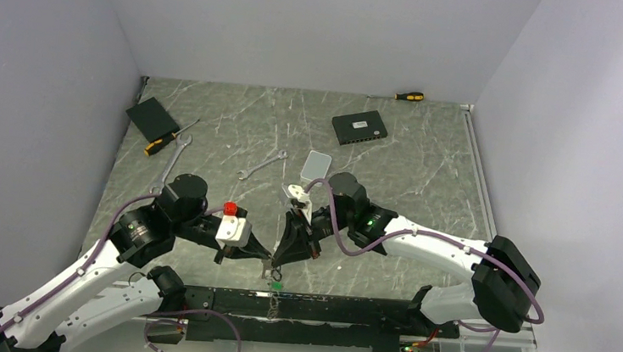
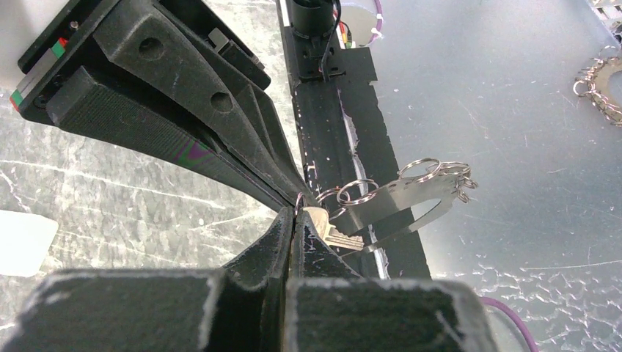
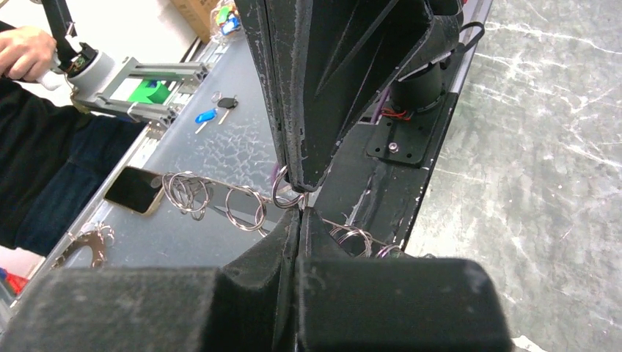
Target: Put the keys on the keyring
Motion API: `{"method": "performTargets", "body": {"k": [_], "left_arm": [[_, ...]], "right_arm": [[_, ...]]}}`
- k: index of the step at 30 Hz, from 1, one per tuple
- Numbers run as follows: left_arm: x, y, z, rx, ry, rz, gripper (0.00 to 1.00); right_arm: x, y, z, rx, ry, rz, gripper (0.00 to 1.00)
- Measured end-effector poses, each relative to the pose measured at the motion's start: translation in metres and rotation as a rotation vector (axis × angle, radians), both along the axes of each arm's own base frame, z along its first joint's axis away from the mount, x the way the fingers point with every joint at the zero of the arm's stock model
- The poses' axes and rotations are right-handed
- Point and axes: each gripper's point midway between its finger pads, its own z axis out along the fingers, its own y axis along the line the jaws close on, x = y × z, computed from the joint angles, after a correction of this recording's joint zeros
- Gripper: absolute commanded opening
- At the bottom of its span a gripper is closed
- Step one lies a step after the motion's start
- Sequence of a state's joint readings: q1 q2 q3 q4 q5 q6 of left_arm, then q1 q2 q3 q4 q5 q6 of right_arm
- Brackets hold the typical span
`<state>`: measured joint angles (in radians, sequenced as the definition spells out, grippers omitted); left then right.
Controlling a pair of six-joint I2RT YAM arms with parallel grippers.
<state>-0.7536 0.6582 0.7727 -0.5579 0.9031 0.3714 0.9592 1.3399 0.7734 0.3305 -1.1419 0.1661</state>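
Note:
My two grippers meet tip to tip at the table's near edge. My left gripper (image 1: 262, 258) is shut, with a small silver key (image 2: 339, 236) at its tips (image 2: 299, 214) and a thin ring poking out between the pads. My right gripper (image 1: 280, 263) is shut on the keyring, its tips (image 3: 301, 210) pinching a small split ring (image 3: 286, 196). The keyring (image 2: 411, 196) is a silvery loop strung with several split rings (image 3: 246, 207), and hangs past the black base rail (image 2: 334, 110). A green glint shows on the keyring just below the tips.
Two silver wrenches (image 1: 262, 165) (image 1: 171, 164), two screwdrivers (image 1: 166, 140) (image 1: 409, 96), a black box (image 1: 360, 129), a black pad (image 1: 151, 117) and a white card (image 1: 315, 164) lie farther back. Off the table are a phone (image 3: 134, 189), tagged keys (image 3: 216, 108) and a person's hand (image 3: 26, 51).

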Motion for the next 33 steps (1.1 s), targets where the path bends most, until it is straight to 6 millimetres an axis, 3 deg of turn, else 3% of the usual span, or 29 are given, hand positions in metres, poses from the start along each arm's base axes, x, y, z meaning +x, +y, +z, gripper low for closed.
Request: {"method": "performTargets", "body": {"k": [8,22,28,33], "left_arm": [[0.001,0.001,-0.001,0.005,0.0,0.008,0.0],[0.01,-0.004,0.009,-0.034,-0.052,0.025,0.01],[0.015,-0.008,0.013,-0.053,-0.082,0.028,0.08],[0.018,-0.01,0.007,-0.039,-0.073,0.027,0.23]], "right_arm": [[0.003,-0.001,-0.001,-0.024,-0.003,-0.027,0.0],[0.024,-0.016,0.016,-0.015,-0.089,-0.187,0.0],[0.031,-0.021,0.024,0.001,-0.117,-0.252,0.0],[0.036,-0.027,0.026,0.01,-0.135,-0.307,0.0]]}}
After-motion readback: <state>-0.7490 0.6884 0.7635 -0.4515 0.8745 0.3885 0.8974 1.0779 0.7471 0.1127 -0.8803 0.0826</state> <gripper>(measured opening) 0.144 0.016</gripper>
